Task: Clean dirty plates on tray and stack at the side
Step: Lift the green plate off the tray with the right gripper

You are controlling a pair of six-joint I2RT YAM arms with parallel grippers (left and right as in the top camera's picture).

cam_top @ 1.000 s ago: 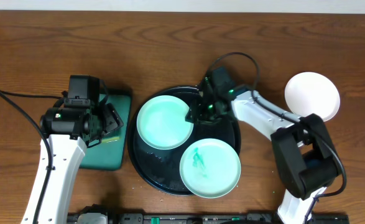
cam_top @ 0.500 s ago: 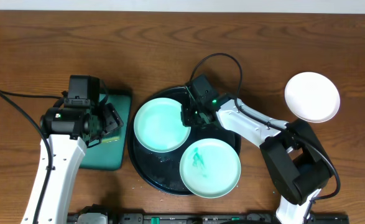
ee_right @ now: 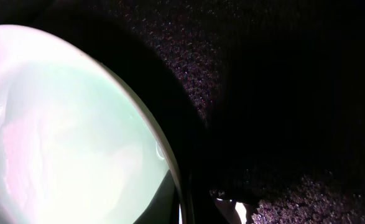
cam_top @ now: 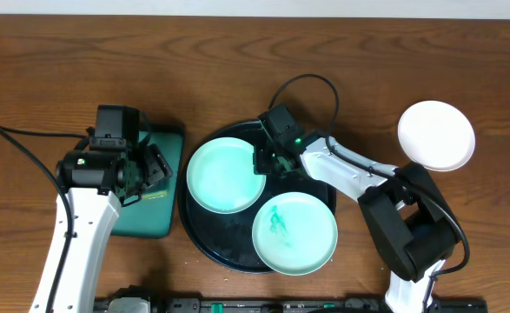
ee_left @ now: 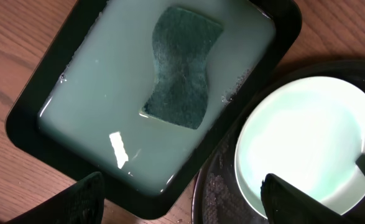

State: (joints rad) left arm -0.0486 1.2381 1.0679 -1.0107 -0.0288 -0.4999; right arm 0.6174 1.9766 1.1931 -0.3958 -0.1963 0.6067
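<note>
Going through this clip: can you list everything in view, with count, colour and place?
round tray: 1, black, table centre
clean-looking plate: 1, mint-green, on the round tray, nearer the basin
smeared plate: 1, mint-green with teal smear, on the round tray's front
white plate: 1, on the table, apart from the round tray
basin: 1, dark teal-green, rectangular, beside the round tray, holding cloudy liquid
sponge: 1, green, in the basin
table: 1, brown wood
left gripper: open, above the basin
right gripper: shut on the clean-looking plate's rim
</note>
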